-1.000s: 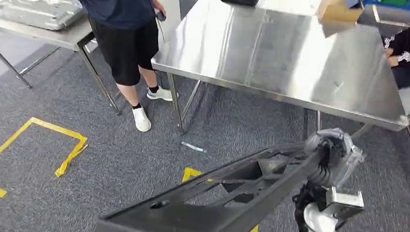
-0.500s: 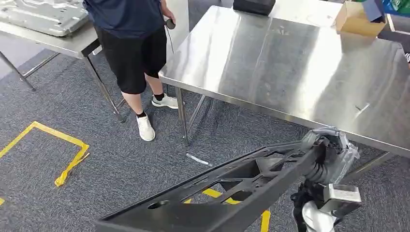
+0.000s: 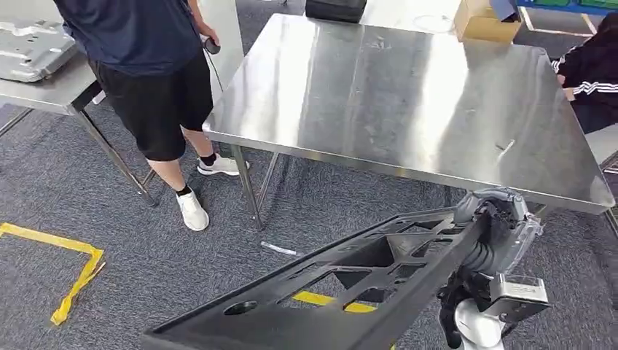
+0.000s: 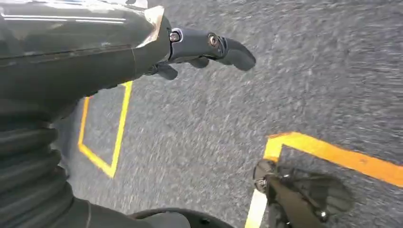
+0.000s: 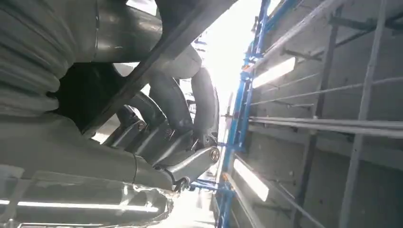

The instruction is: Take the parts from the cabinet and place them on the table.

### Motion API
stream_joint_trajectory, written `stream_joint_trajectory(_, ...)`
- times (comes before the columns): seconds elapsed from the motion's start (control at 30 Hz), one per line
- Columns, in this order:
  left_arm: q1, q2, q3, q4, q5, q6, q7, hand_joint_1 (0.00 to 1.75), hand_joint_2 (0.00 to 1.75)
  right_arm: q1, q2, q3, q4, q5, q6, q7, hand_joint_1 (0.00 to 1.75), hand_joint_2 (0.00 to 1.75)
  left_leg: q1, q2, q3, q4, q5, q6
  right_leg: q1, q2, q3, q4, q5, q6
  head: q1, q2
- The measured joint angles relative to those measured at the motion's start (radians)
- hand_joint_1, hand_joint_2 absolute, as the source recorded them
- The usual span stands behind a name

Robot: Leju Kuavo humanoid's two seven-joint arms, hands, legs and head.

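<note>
The big steel bench [image 3: 408, 95] stands ahead of the robot, its near edge just beyond the raised arm, with a dark case [image 3: 335, 9] and a cardboard box [image 3: 484, 22] at its far side. No part lies on the bench top that I can see, so the placing is not yet done.

A person in dark shorts [image 3: 149, 87] stands at the bench's left corner; another sleeve [image 3: 590, 73] shows at the far right.

The long black plastic frame [image 3: 328, 288], the part from the cabinet, is held up over the grey carpet, slanting from near left up to the right. The right hand [image 3: 495, 233] grips its upper end, fingers [image 5: 202, 102] curled round a bar.

The left hand [image 4: 204, 47] hangs over the floor, fingers stretched out and holding nothing.

I'd say the fetching is finished; carrying across and setting down remain.
</note>
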Motion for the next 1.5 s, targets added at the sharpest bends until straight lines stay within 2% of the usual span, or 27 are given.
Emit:
stream_joint_trajectory(0.07, 0.004, 0.001, 0.001, 0.0, 0.001, -0.003, -0.002, 0.0, 1.75, 0.003, 0.0, 0.001, 0.0, 0.001, 0.0, 0.0, 1.75, 1.75, 0.001, 0.027, 0.006, -0.005, 0.053, 0.021, 0.0, 0.018, 0.003, 0.002, -0.003, 0.014, 0.002, 0.0)
stream_joint_trajectory(0.1, 0.001, 0.001, 0.001, 0.0, 0.001, -0.009, -0.003, 0.0, 1.75, 0.006, 0.0, 0.001, 0.0, 0.002, -0.001, 0.0, 1.75, 1.75, 0.002, 0.04, 0.011, -0.008, 0.06, 0.032, -0.001, -0.006, 0.004, 0.022, -0.009, 0.013, 0.005, 0.0)
stream_joint_trajectory(0.13, -0.001, 0.0, 0.0, 0.0, 0.0, -0.016, -0.008, 0.0, 1.75, 0.006, 0.0, 0.001, -0.002, 0.006, -0.003, 0.001, 1.75, 1.75, -0.001, 0.043, 0.011, -0.009, 0.062, 0.036, 0.003, -0.05, -0.019, 0.065, -0.039, 0.005, 0.01, 0.0)
stream_joint_trajectory(0.17, -0.001, 0.0, 0.0, 0.0, 0.001, -0.018, -0.012, 0.0, 1.75, 0.005, 0.0, 0.001, -0.003, 0.011, -0.003, 0.001, 1.75, 1.75, -0.004, 0.049, 0.009, -0.009, 0.063, 0.04, 0.004, -0.072, -0.053, 0.137, -0.08, -0.005, 0.012, 0.0)
stream_joint_trajectory(0.23, 0.0, 0.001, 0.0, 0.0, 0.002, -0.023, -0.02, 0.0, 1.75, 0.008, 0.001, 0.002, -0.003, 0.021, -0.005, 0.001, 1.75, 1.75, -0.013, 0.064, 0.003, -0.008, 0.063, 0.042, 0.006, -0.084, -0.122, 0.289, -0.145, -0.014, 0.013, 0.0)
stream_joint_trajectory(0.27, 0.001, 0.001, 0.0, 0.0, 0.003, -0.024, -0.022, 0.0, 1.75, 0.011, 0.001, 0.001, -0.003, 0.025, -0.007, 0.001, 1.75, 1.75, -0.018, 0.068, 0.002, -0.008, 0.061, 0.044, 0.008, -0.084, -0.135, 0.319, -0.15, -0.011, 0.012, 0.0)
stream_joint_trajectory(0.33, 0.001, 0.001, 0.0, 0.0, 0.007, -0.024, -0.027, 0.0, 1.75, 0.017, 0.001, 0.001, -0.004, 0.036, -0.009, 0.001, 1.75, 1.75, -0.023, 0.072, 0.004, -0.008, 0.059, 0.047, 0.016, -0.084, -0.086, 0.236, -0.114, -0.004, 0.012, 0.0)
stream_joint_trajectory(0.4, -0.001, 0.001, 0.0, 0.0, 0.008, -0.023, -0.029, 0.0, 1.75, 0.017, 0.001, 0.001, -0.009, 0.038, -0.011, 0.001, 1.75, 1.75, -0.025, 0.073, 0.009, -0.008, 0.057, 0.048, 0.027, -0.092, 0.012, 0.047, -0.049, -0.005, 0.013, 0.0)
stream_joint_trajectory(0.47, -0.001, -0.001, 0.0, 0.0, 0.008, -0.021, -0.03, 0.0, 1.75, 0.017, 0.001, 0.001, -0.013, 0.04, -0.011, 0.002, 1.75, 1.75, -0.031, 0.07, 0.011, -0.008, 0.053, 0.041, 0.039, -0.096, 0.024, 0.015, -0.037, -0.02, 0.013, 0.0)
stream_joint_trajectory(0.53, 0.0, -0.001, 0.0, 0.0, 0.009, -0.02, -0.03, 0.0, 1.75, 0.017, 0.001, 0.001, -0.015, 0.04, -0.011, 0.002, 1.75, 1.75, -0.029, 0.071, 0.012, -0.016, 0.056, 0.034, 0.042, -0.095, 0.028, 0.015, -0.035, -0.023, 0.013, 0.0)
stream_joint_trajectory(0.57, -0.001, -0.002, 0.0, 0.0, 0.009, -0.02, -0.03, 0.0, 1.75, 0.017, 0.001, 0.001, -0.018, 0.04, -0.011, 0.002, 1.75, 1.75, -0.031, 0.072, 0.014, -0.018, 0.056, 0.028, 0.038, -0.093, 0.029, 0.008, -0.031, -0.029, 0.013, 0.0)
stream_joint_trajectory(0.6, -0.002, -0.001, 0.0, 0.0, 0.009, -0.018, -0.03, 0.0, 1.75, 0.018, 0.001, 0.001, -0.019, 0.04, -0.011, 0.002, 1.75, 1.75, -0.027, 0.067, 0.006, -0.012, 0.048, 0.022, 0.015, -0.091, 0.041, -0.003, -0.026, -0.037, 0.011, 0.0)
stream_joint_trajectory(0.63, -0.002, -0.001, 0.0, 0.0, 0.009, -0.016, -0.03, 0.0, 1.75, 0.017, 0.002, 0.001, -0.02, 0.041, -0.011, 0.002, 1.75, 1.75, -0.028, 0.058, -0.001, 0.013, 0.034, 0.016, 0.019, -0.09, 0.047, -0.007, -0.027, -0.039, 0.013, 0.0)
stream_joint_trajectory(0.73, -0.001, 0.0, 0.0, 0.0, 0.01, -0.014, -0.03, 0.0, 1.75, 0.016, 0.007, 0.001, -0.02, 0.042, -0.011, 0.002, 1.75, 1.75, -0.025, 0.053, -0.103, 0.206, -0.048, 0.006, 0.018, -0.089, 0.053, -0.007, -0.034, -0.048, 0.01, 0.0)
stream_joint_trajectory(0.77, 0.0, 0.0, 0.001, 0.0, 0.01, -0.013, -0.03, 0.0, 1.75, 0.017, 0.008, 0.001, -0.02, 0.043, -0.011, 0.002, 1.75, 1.75, -0.025, 0.053, -0.145, 0.268, -0.061, 0.003, 0.018, -0.088, 0.054, -0.006, -0.036, -0.051, 0.008, 0.0)
stream_joint_trajectory(0.8, 0.001, 0.0, 0.0, 0.0, 0.011, -0.013, -0.03, 0.0, 1.75, 0.017, 0.008, 0.001, -0.02, 0.043, -0.011, 0.002, 1.75, 1.75, -0.024, 0.053, -0.156, 0.268, -0.042, 0.003, 0.018, -0.085, 0.057, -0.006, -0.037, -0.052, 0.01, 0.0)
stream_joint_trajectory(0.83, 0.002, 0.0, 0.0, 0.0, 0.011, -0.013, -0.03, 0.0, 1.75, 0.017, 0.009, 0.001, -0.02, 0.044, -0.011, 0.002, 1.75, 1.75, -0.022, 0.053, -0.143, 0.226, -0.004, 0.003, 0.018, -0.082, 0.061, -0.006, -0.041, -0.052, 0.009, 0.0)
stream_joint_trajectory(0.9, 0.001, 0.002, 0.0, 0.0, 0.011, -0.013, -0.03, 0.0, 1.75, 0.017, 0.01, 0.001, -0.02, 0.045, -0.011, 0.002, 1.75, 1.75, -0.018, 0.053, -0.068, 0.06, 0.094, 0.006, 0.017, -0.076, 0.073, -0.006, -0.048, -0.046, 0.009, 0.0)
stream_joint_trajectory(0.93, 0.001, 0.003, 0.001, 0.0, 0.011, -0.013, -0.03, 0.0, 1.75, 0.016, 0.01, 0.001, -0.02, 0.046, -0.011, 0.002, 1.75, 1.75, -0.017, 0.048, -0.037, -0.002, 0.106, 0.011, 0.017, -0.075, 0.076, -0.006, -0.054, -0.04, 0.008, 0.0)
stream_joint_trajectory(0.97, 0.0, 0.003, 0.0, 0.0, 0.011, -0.013, -0.03, 0.0, 1.75, 0.014, 0.009, 0.0, -0.021, 0.046, -0.011, 0.002, 1.75, 1.75, -0.02, 0.044, -0.017, -0.025, 0.092, 0.013, 0.032, -0.074, 0.072, -0.001, -0.059, -0.032, 0.01, 0.0)
stream_joint_trajectory(1.07, 0.0, 0.003, 0.0, 0.0, 0.011, -0.012, -0.03, 0.0, 1.75, 0.016, 0.01, 0.001, -0.021, 0.048, -0.011, 0.003, 1.75, 1.75, -0.031, 0.044, -0.022, -0.022, 0.091, 0.031, 0.022, -0.073, 0.073, -0.011, -0.058, -0.019, 0.008, 0.0)
stream_joint_trajectory(1.13, -0.001, 0.002, 0.001, 0.0, 0.012, -0.011, -0.03, 0.0, 1.75, 0.017, 0.009, 0.001, -0.023, 0.049, -0.011, 0.003, 1.75, 1.75, -0.022, 0.046, -0.006, -0.04, 0.096, 0.045, 0.022, -0.081, 0.064, 0.013, -0.072, -0.01, 0.011, 0.0)
stream_joint_trajectory(1.23, -0.001, 0.002, 0.001, 0.0, 0.013, -0.01, -0.031, 0.0, 1.75, 0.015, 0.01, 0.001, -0.023, 0.049, -0.011, 0.003, 1.75, 1.75, -0.022, 0.05, 0.001, -0.042, 0.089, 0.058, 0.02, -0.082, -0.054, 0.223, -0.144, -0.017, 0.012, 0.0)
stream_joint_trajectory(1.3, -0.001, 0.002, 0.001, 0.0, 0.013, -0.011, -0.03, 0.0, 1.75, 0.021, 0.01, 0.001, -0.023, 0.049, -0.011, 0.003, 1.75, 1.75, -0.022, 0.05, 0.005, -0.042, 0.083, 0.057, 0.018, -0.082, -0.116, 0.305, -0.151, -0.007, 0.013, 0.0)
stream_joint_trajectory(1.37, 0.0, 0.002, 0.001, 0.0, 0.009, -0.014, -0.03, 0.0, 1.75, 0.022, 0.01, 0.0, -0.023, 0.051, -0.012, 0.004, 1.75, 1.75, -0.021, 0.049, 0.017, -0.042, 0.075, 0.054, 0.013, -0.085, -0.076, 0.196, -0.083, 0.015, 0.013, 0.0)
stream_joint_trajectory(1.43, 0.0, 0.001, 0.001, 0.0, 0.008, -0.015, -0.03, 0.0, 1.75, 0.024, 0.009, 0.0, -0.023, 0.052, -0.013, 0.005, 1.75, 1.75, -0.02, 0.049, 0.031, -0.042, 0.064, 0.044, 0.009, -0.1, 0.006, 0.011, -0.002, 0.03, 0.013, 0.0)
stream_joint_trajectory(1.5, 0.0, 0.003, 0.001, 0.0, 0.008, -0.015, -0.03, 0.0, 1.75, 0.028, 0.01, 0.0, -0.024, 0.052, -0.013, 0.007, 1.75, 1.75, -0.028, 0.05, 0.033, -0.042, 0.055, 0.03, 0.019, -0.095, 0.018, -0.005, -0.008, 0.002, 0.011, 0.0)
